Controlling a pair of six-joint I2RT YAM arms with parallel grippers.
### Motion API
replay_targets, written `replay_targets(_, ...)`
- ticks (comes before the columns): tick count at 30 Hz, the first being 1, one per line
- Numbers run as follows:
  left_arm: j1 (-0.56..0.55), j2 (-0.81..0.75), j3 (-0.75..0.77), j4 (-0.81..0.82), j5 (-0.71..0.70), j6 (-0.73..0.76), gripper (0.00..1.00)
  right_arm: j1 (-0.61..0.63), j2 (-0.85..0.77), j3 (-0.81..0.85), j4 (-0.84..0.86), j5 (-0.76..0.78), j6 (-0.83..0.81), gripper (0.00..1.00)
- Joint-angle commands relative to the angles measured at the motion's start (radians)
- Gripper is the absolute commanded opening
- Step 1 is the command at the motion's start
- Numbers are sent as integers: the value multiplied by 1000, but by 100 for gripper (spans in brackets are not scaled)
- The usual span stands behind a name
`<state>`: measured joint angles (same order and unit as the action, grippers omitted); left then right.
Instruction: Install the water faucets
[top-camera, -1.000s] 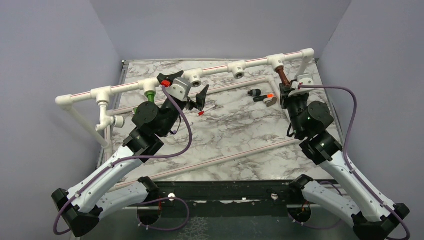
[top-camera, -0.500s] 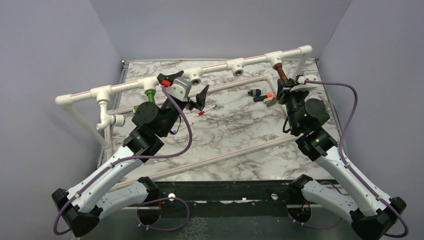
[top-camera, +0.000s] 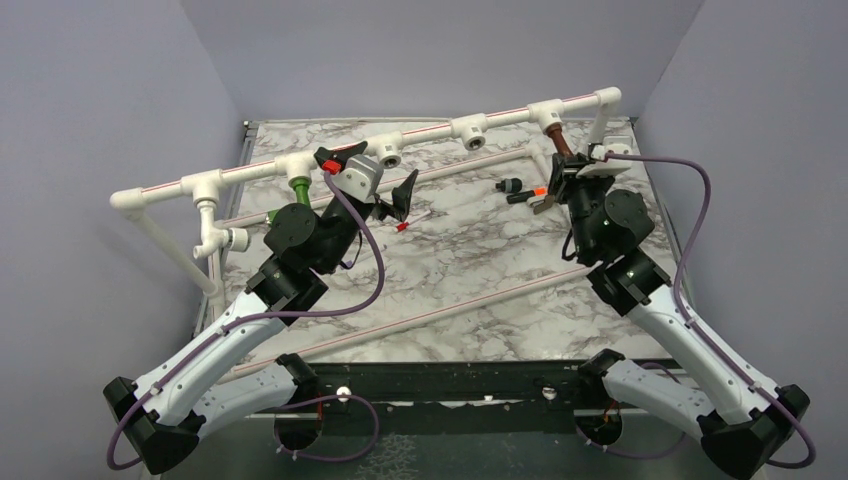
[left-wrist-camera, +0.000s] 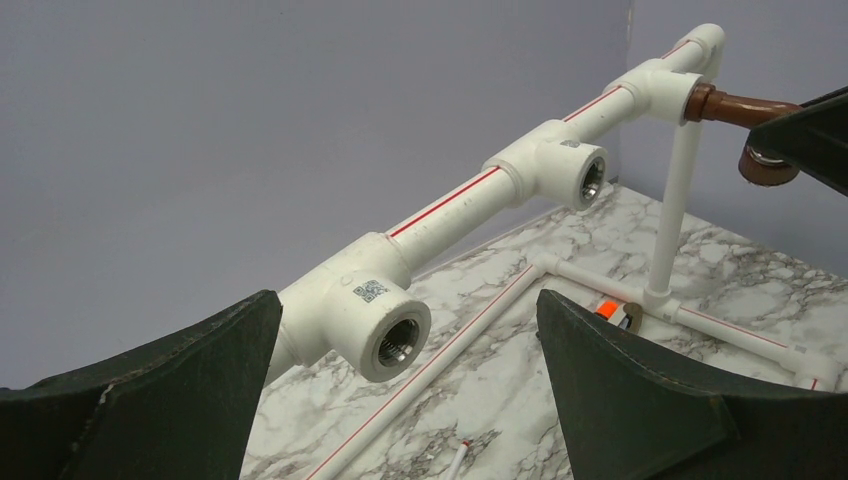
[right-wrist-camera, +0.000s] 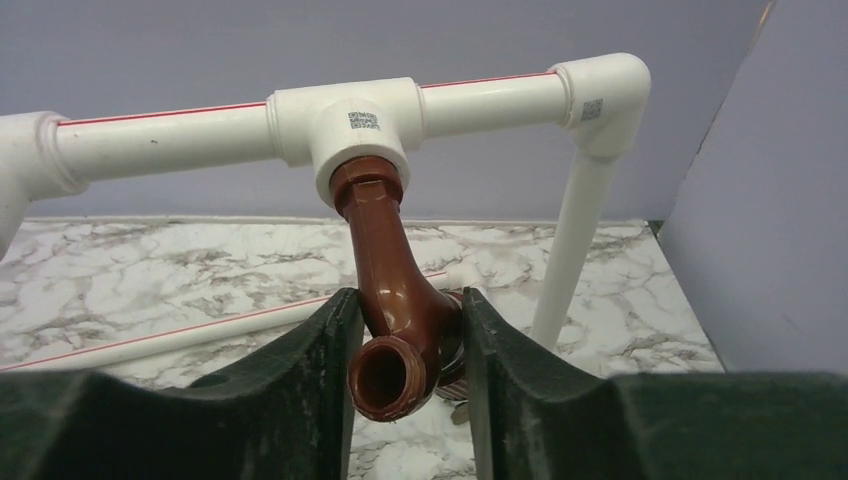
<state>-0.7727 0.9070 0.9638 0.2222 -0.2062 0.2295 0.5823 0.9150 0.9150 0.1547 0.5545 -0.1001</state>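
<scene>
Right end effector (right-wrist-camera: 405, 300) has turned slightly, jaws pressed on the copper faucet (right-wrist-camera: 385, 250), seemingly threading it into the far-right tee (right-wrist-camera: 360, 125), while left end effector (left-wrist-camera: 405, 310) gapes empty and green faucet (top-camera: 299, 186) hangs at the left.

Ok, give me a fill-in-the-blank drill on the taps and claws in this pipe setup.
1. The claw with its fingers either side of the brown tap belongs to the ____ arm.
2. The left claw is wide open and holds ____.
3. The other tap, near the left claw, is ____ in colour.
4. Between the two taps, ____ pipe fittings have empty holes.
Missing words: right; nothing; green; two.
</scene>
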Motion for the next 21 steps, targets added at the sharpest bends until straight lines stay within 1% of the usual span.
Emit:
replay_targets(1,-4,-10,-10,17,9,6,99,11,-14,39,-108,-88,109,49)
replay_targets(5,-4,-14,-8,17,7,4,99,11,-45,81,-225,-116,109,66)
replay_targets(12,-4,-22,12,-7,23,-11,99,11,-124,137,-399,-141,123,86)
replay_targets(13,-4,-23,27,-23,33,-17,99,12,-138,141,-424,-143,131,90)
replay_targets(14,-4,-23,42,-39,46,-27,99,12,-153,143,-448,-142,142,98)
replay_targets(15,-4,-25,56,-52,62,-34,99,11,-171,142,-471,-140,155,100)
replay_targets(18,-5,-23,104,-99,101,-61,99,12,-232,116,-531,-122,183,100)
replay_targets(21,-5,-1,186,-173,125,-96,99,11,-286,75,-567,-77,208,100)
